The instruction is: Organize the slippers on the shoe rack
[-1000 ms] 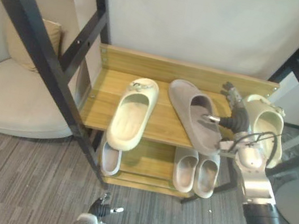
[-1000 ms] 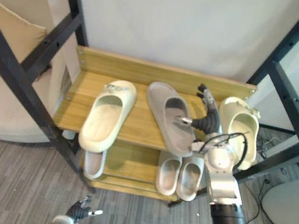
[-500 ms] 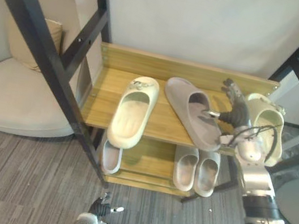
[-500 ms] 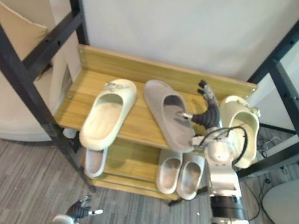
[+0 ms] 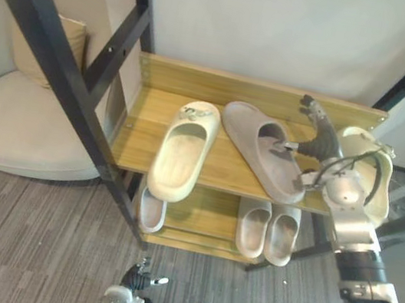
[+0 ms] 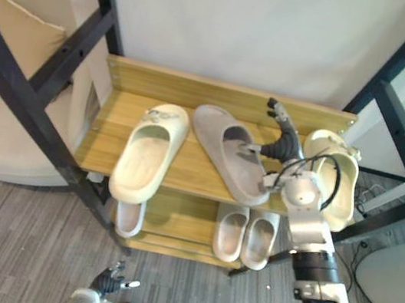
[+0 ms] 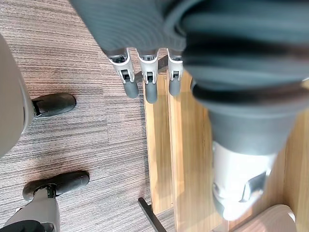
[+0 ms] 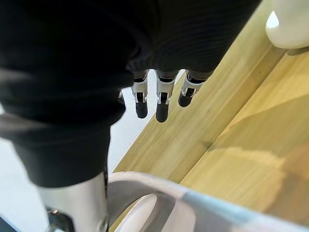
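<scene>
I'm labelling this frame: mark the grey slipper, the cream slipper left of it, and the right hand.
grey slipper (image 5: pixel 282 177), left eye view, heel end of the footbed.
cream slipper (image 5: pixel 174 158), left eye view, middle of the footbed.
right hand (image 5: pixel 318 144), left eye view, dark ribbed cover.

My right hand (image 5: pixel 319 144) now reaches farther toward the back board (image 5: pixel 198 82) of the rack than 1 second ago, and its straight fingertips are level with the board's top edge. The grey slipper (image 5: pixel 263 158), with my thumb under its strap, has gone along. Its toe now lies nearer the cream slipper (image 5: pixel 181 148) and the back board, and it slants more across the shelf. My head view has also shifted a little.
</scene>
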